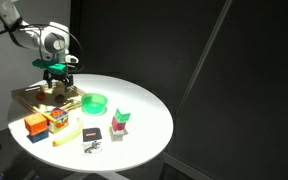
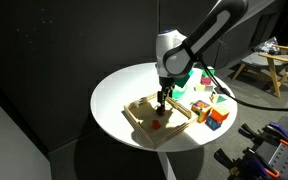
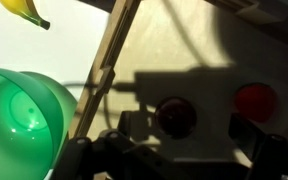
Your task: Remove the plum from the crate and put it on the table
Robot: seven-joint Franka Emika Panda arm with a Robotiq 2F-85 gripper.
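The gripper [image 1: 60, 72] stood with its jaws spread wide apart and nothing between them was clamped; it held nothing. In both exterior views it pointed straight down over the crate [image 1: 34, 97], which sat toward the left edge of the table [image 1: 144, 115] in that frame. The fingertips hung well above the wooden floor.

In the wrist view the two dark fingers [image 3: 246, 128] came in from the bottom edge, one left of centre and one toward the right. The plum [image 3: 176, 113] lay inside the crate, in the lower middle of the frame, in the gap between the fingers but apart from both. A brighter red fruit [image 3: 254, 100] sat just to its right, also on the crate floor, near the right-hand finger. The arm's shadow fell across the wood around the two fruits.

The crate's light rim ran diagonally through the middle of that frame. Left of it, outside the crate, stood a green bowl [image 3: 19, 110], and a banana [image 3: 24, 10] showed in the upper left corner.
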